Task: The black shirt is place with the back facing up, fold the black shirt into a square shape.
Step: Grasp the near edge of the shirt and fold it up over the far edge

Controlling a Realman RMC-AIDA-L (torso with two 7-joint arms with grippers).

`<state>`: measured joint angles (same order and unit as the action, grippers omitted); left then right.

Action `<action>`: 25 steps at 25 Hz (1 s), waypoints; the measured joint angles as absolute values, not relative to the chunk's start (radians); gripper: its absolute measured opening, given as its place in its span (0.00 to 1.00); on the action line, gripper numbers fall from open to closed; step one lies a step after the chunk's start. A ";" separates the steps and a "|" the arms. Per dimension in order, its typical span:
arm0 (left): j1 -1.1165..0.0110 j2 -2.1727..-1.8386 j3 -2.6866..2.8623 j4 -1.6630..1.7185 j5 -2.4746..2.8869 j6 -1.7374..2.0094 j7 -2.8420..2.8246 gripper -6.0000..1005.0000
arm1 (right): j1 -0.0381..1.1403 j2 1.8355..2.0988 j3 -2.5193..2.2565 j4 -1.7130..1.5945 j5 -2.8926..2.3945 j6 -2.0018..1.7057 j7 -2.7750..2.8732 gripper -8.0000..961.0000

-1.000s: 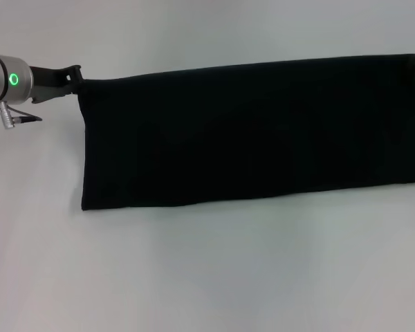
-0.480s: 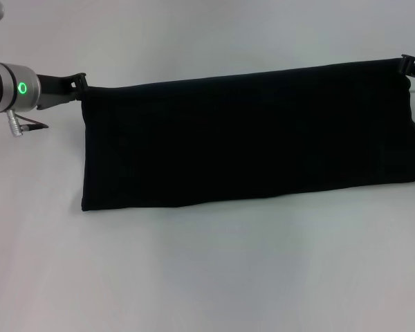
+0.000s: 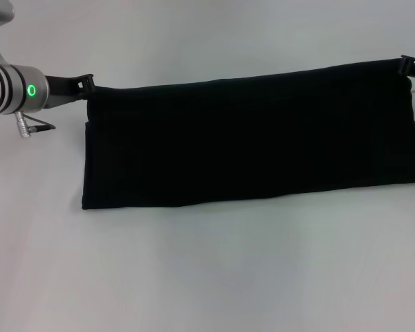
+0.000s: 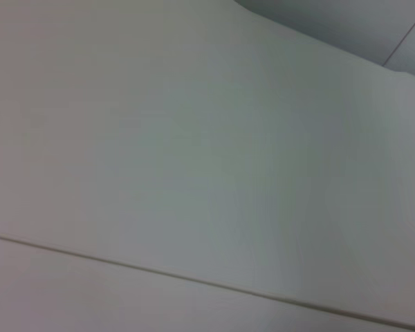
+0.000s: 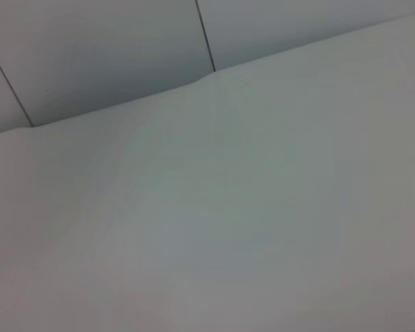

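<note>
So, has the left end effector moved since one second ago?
Yes. The left end effector has shifted toward the right, farther over the shirt, whose lower left corner stayed in place on the table.

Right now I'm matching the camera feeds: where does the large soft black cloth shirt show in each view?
Head view: the black shirt spans the middle as a wide band, its far corners at the left gripper and right gripper.
Left wrist view: not in it.
Right wrist view: not in it.
Shared landmark: the white table.

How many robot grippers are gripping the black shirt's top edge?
2: the left gripper at the top left corner of the black shirt, the right gripper at its top right corner.
</note>
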<state>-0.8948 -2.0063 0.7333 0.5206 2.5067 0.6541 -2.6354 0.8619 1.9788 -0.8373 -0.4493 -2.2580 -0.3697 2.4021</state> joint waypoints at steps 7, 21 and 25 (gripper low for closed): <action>-0.904 -2.009 0.733 0.500 2.507 0.630 -2.630 0.01 | 0.868 1.979 -0.860 -0.447 -2.258 -0.351 2.402 0.13; -0.904 -2.026 0.733 0.530 2.476 0.671 -2.633 0.17 | 0.899 1.915 -0.861 -0.402 -2.259 -0.400 2.407 0.26; -0.884 -2.031 0.721 0.592 2.461 0.777 -2.636 0.32 | 0.882 1.884 -0.827 -0.430 -2.255 -0.522 2.419 0.42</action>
<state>-0.8837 -2.0311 0.7209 0.5917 2.4606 0.7770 -2.6362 0.8818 1.8838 -0.8270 -0.4300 -2.2548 -0.5224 2.4191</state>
